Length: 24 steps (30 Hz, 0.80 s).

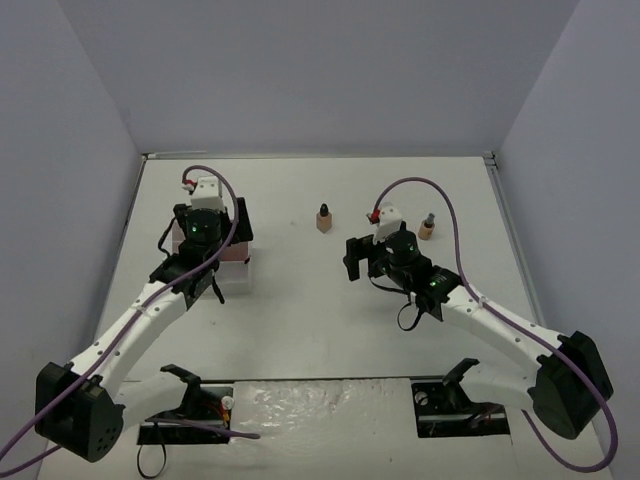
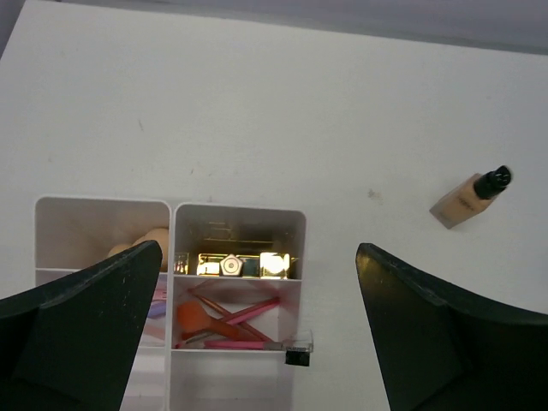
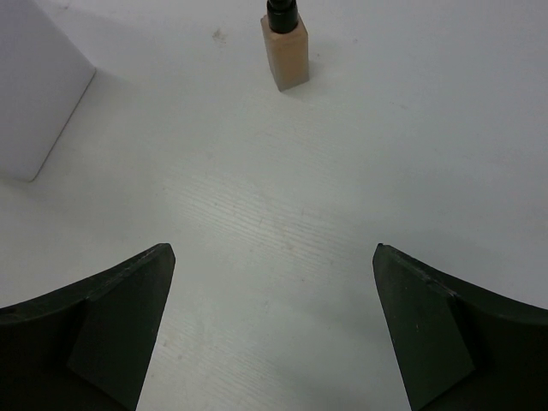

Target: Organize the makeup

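Most of the makeup already sits in the white organizer [image 2: 240, 218]. On my left wrist feed I see gold lipstick tubes [image 2: 244, 265] lying across one compartment. In the compartment at 6 o'clock from them are thin pink sticks [image 2: 244, 315], with what I take to be an orange-tipped brush [image 2: 193, 318], though the shadow there makes it hard to be sure. A peach sponge [image 2: 156, 240] peeks out of the compartment at 9 o'clock from the lipsticks.

Two tan, dark-capped bottles are outside the box, on the bare table [image 1: 300, 320]. From overhead, the first bottle [image 1: 323, 219] stands upright at about 2 o'clock from the organizer, well apart from it. The second bottle [image 1: 427, 228] is at 3 o'clock from the first, close to the right arm's wrist.

My left gripper [image 2: 257, 253] hangs over the organizer with its jaws spread wide and nothing between them. One finger is over the box and the other past its edge, without touching it.

My right gripper [image 3: 274, 248] is just as wide open and empty, above bare table. The first bottle is at 12 o'clock ahead of it, and a corner of the organizer is at 10 o'clock.
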Motion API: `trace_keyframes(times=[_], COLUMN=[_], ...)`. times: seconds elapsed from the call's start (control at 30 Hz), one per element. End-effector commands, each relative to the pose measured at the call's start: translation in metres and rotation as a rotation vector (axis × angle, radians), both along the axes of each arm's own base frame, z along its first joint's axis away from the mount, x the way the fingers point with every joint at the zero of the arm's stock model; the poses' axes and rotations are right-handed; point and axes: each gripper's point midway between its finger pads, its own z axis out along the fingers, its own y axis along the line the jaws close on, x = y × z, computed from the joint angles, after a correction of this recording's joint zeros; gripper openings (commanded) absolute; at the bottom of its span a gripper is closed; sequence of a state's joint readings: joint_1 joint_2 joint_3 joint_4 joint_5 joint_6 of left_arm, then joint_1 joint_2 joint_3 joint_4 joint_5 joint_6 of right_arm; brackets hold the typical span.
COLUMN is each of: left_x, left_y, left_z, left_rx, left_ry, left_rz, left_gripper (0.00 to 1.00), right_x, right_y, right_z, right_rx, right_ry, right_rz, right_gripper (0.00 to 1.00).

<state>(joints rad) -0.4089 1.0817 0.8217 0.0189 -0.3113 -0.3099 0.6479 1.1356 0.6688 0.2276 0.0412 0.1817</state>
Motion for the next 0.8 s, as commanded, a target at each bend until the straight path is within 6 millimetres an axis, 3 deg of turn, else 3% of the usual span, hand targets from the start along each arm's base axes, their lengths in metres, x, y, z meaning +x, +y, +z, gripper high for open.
trace_keyframes(times=[0.0,0.07,0.3,0.5,0.63,0.77], left_x=[-0.006,-0.001,0.037,0.078,0.096,0.109], left_y=[-0.028,-0.044,-0.105,-0.153,-0.185,-0.209], left_z=[0.035,0.050,0.053,0.037,0.014,0.004], left_rx=[-0.060,-0.073,-0.033,-0.032,-0.017,-0.004], left_ry=[0.067,0.062,0.052,0.088,0.112,0.112], left_rz=[-0.150,-0.226,-0.475,-0.584,-0.636,-0.681], left_gripper=[0.97,0.97,0.97,0.97,0.96,0.93], right_x=[0.026,0.024,0.009,-0.008,-0.018,-0.023], right_y=[0.029,0.032,0.026,0.005,-0.004,-0.010], right_z=[0.057,0.058,0.076,0.086,0.084,0.082], right_rx=[0.082,0.087,0.124,0.131,0.142,0.142], right_ry=[-0.159,-0.153,-0.159,-0.165,-0.150,-0.142], right_rz=[0.091,0.114,0.127,0.081,0.062,0.046], right_gripper=[0.98,0.97,0.97,0.98,0.98,0.98])
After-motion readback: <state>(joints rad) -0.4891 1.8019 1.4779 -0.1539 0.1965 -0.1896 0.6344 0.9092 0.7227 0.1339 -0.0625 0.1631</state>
